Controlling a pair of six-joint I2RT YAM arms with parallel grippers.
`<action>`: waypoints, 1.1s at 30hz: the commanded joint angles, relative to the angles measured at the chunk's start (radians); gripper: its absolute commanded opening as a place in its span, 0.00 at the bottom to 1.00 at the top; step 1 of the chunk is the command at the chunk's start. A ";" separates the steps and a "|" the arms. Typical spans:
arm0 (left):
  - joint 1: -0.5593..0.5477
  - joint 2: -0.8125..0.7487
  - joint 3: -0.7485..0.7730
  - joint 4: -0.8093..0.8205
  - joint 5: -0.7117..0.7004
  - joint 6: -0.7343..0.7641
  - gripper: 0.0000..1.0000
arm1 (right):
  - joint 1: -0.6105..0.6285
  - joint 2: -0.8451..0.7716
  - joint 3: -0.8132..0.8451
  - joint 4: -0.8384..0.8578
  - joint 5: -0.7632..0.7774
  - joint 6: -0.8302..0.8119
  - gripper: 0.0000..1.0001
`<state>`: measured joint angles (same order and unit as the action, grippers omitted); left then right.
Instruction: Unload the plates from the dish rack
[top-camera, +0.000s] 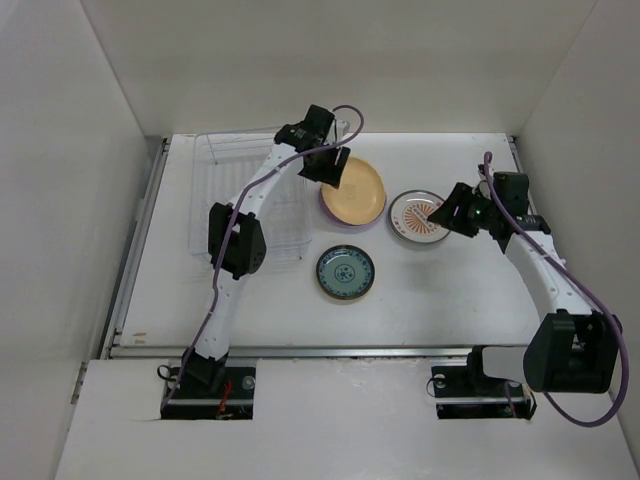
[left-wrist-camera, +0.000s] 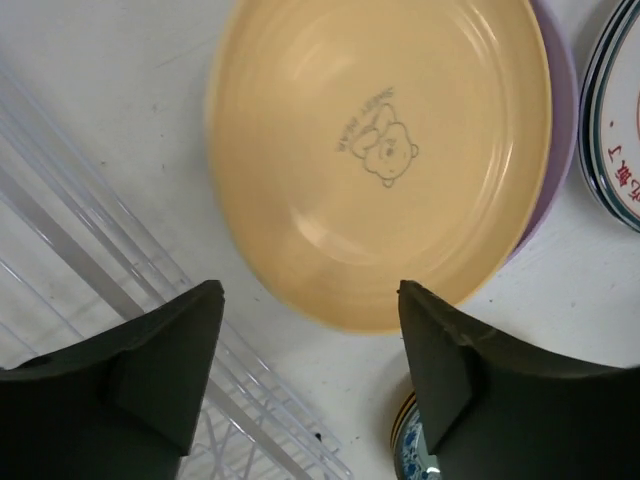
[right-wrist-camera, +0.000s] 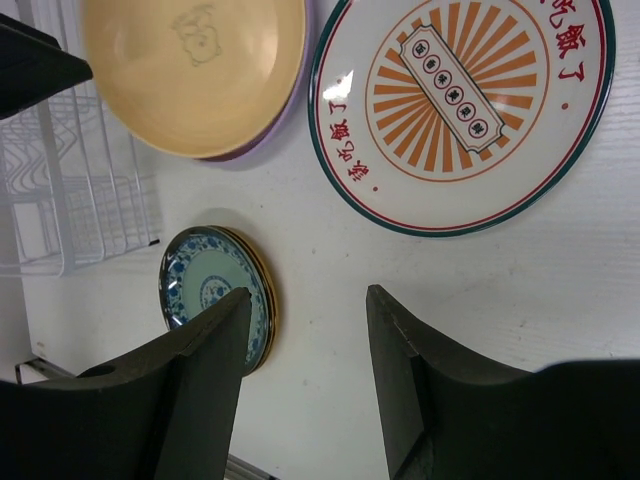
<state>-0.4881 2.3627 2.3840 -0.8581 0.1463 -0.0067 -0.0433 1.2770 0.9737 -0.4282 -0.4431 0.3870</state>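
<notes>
White walls close in a white tabletop (top-camera: 450, 290) on three sides. The dish rack (top-camera: 225, 190), thin clear wire, sits at the far-left corner, and no plate shows in its slots. All the plates I can see but the yellow one lie flat on the table, right of the rack.

The mustard-yellow plate (top-camera: 358, 190) is near the middle of the far edge, tilted on the lavender plate (left-wrist-camera: 562, 140), which shows only as a sliver of rim. The sunburst plate (top-camera: 415, 215) lies just beside that pair, toward the right edge. The teal patterned plate (top-camera: 346, 272) is at mid-table, resting on an amber plate (right-wrist-camera: 270, 300).

The left gripper (left-wrist-camera: 310, 295) hovers over the yellow plate's rack-side rim, jaws spread and holding nothing. The right gripper (right-wrist-camera: 307, 295) hangs over the sunburst plate, also spread and empty.

The plates look rigid, smooth-glazed and fairly light, so they are probably slippery and liable to chip. The raised rim is the only hold, with one finger inside and one under the lip. A top plate could slide on the one below it.
</notes>
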 joint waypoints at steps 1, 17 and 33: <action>0.009 -0.006 0.015 -0.036 0.013 0.014 0.70 | 0.010 -0.039 0.026 0.000 0.015 -0.017 0.56; 0.009 -0.155 -0.123 -0.166 -0.470 0.082 1.00 | 0.010 -0.077 0.051 -0.029 0.017 -0.027 0.56; 0.029 -0.207 -0.318 -0.203 -0.452 0.102 0.32 | 0.010 -0.192 0.000 -0.052 0.026 -0.027 0.56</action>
<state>-0.4908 2.2223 2.1075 -0.9962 -0.2577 0.0738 -0.0433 1.1263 0.9775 -0.4683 -0.4282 0.3721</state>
